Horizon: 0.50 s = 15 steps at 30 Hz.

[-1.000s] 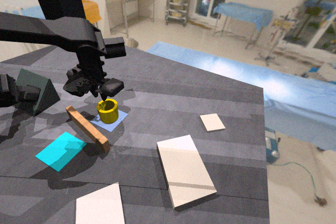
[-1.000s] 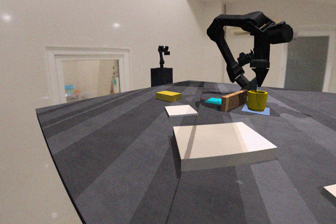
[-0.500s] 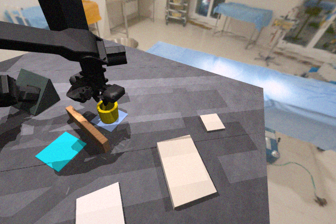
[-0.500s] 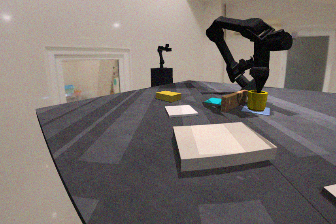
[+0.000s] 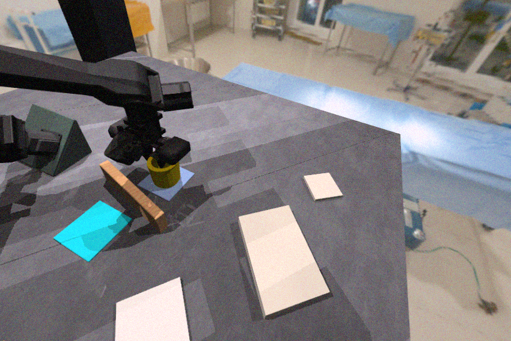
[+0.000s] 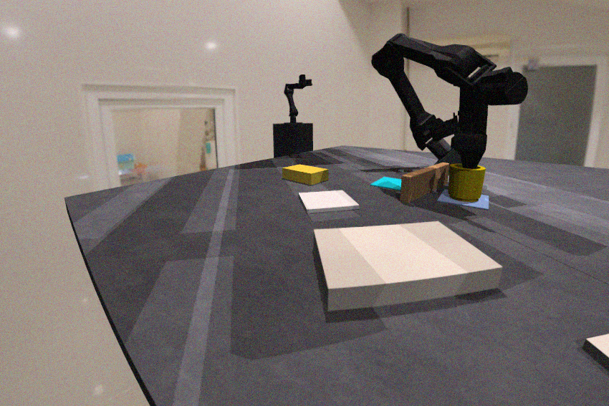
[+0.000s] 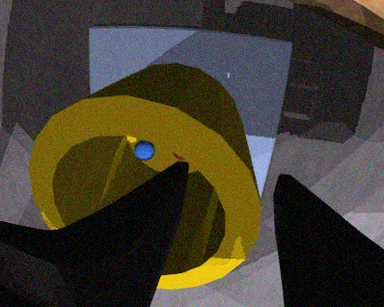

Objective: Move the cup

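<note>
Hand points straight down from a bent wrist, the forearm reaching in level above the counter from its left edge in the top view. Its two fingers stand partly apart and grip nothing. In the wrist view they straddle the wall of the cup, one tip dipped inside the mouth and the other outside the rim; whether either pad touches the wall cannot be told.

The yellow cup stands upright on the pale blue pad, toward the left edge of the counter. A blue marble shows at its bottom, with the inner finger hiding much of the inside.

A wooden block stands on edge just beside the blue pad. It lies between that pad and the cyan pad, which sits nearer the front-left corner. A dark green wedge sits by the left edge, behind the arm.

A large white slab lies out in the middle of the counter, well apart from the cup. A small white tile lies closer to the right edge, and another white slab meets the front edge. The exterior view also shows a yellow block toward the far edge.

A black pedestal carrying a small second arm stands at the far-left corner.

The counter is dark grey with lighter grey bands. Around it is a pale-walled room with blue-draped tables, a shelving rack and windows.
</note>
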Motion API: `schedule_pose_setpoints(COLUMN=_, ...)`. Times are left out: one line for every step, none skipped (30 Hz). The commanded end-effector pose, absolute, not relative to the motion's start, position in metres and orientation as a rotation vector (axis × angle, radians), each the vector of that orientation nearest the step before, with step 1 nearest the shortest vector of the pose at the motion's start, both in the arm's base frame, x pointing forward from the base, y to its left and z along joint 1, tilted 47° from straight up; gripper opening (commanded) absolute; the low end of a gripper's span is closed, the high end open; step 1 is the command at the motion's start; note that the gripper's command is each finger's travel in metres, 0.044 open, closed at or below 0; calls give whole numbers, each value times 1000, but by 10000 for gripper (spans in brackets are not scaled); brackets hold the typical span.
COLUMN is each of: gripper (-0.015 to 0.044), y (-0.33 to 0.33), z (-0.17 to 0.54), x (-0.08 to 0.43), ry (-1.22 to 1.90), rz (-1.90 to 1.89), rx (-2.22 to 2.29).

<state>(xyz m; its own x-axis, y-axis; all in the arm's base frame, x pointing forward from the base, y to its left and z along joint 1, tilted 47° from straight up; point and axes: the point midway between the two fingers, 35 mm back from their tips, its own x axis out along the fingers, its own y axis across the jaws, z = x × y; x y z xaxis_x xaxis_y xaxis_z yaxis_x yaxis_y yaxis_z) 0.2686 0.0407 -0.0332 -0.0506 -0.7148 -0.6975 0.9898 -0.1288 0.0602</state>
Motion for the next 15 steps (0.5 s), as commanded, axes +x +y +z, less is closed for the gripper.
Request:
schedule_pose_setpoints(gripper=167, y=35, z=-37, x=267, ry=523, rz=-1583, rx=684)
schedule_pose_setpoints(gripper=167, y=35, z=-37, x=267, ry=523, rz=-1583, rx=684)
schedule_pose_setpoints(gripper=167, y=35, z=-37, x=267, ry=523, rz=-1583, rx=684)
schedule_pose_setpoints(gripper=167, y=35, z=-37, x=267, ry=523, rz=-1583, rx=684)
schedule_pose_setpoints(gripper=167, y=35, z=-37, x=267, ry=523, rz=-1583, rx=684)
schedule_pose_setpoints(gripper=167, y=35, z=-37, x=267, ry=523, rz=-1583, rx=684)
schedule_pose_setpoints(gripper=160, y=37, z=-36, x=268, ry=524, rz=-1585, rx=692)
schedule_pose_setpoints(gripper=153, y=37, z=-36, x=268, ry=524, rz=-1585, rx=692)
schedule_pose_setpoints(gripper=147, y=37, z=-36, x=268, ry=524, rz=-1585, rx=692)
schedule_pose_setpoints(gripper=140, y=37, z=-36, x=268, ry=524, rz=-1585, rx=692)
schedule_pose_setpoints(gripper=133, y=37, z=-36, x=268, ry=524, rz=-1585, rx=692)
schedule_pose_setpoints(gripper=127, y=37, z=-36, x=268, ry=524, rz=-1585, rx=692)
schedule_pose_setpoints(gripper=120, y=37, z=-36, x=268, ry=524, rz=-1585, rx=692)
schedule_pose_setpoints(gripper=113, y=37, z=-36, x=268, ry=524, rz=-1585, rx=692)
schedule_pose_setpoints(gripper=107, y=37, z=-36, x=268, ry=524, rz=-1585, rx=692)
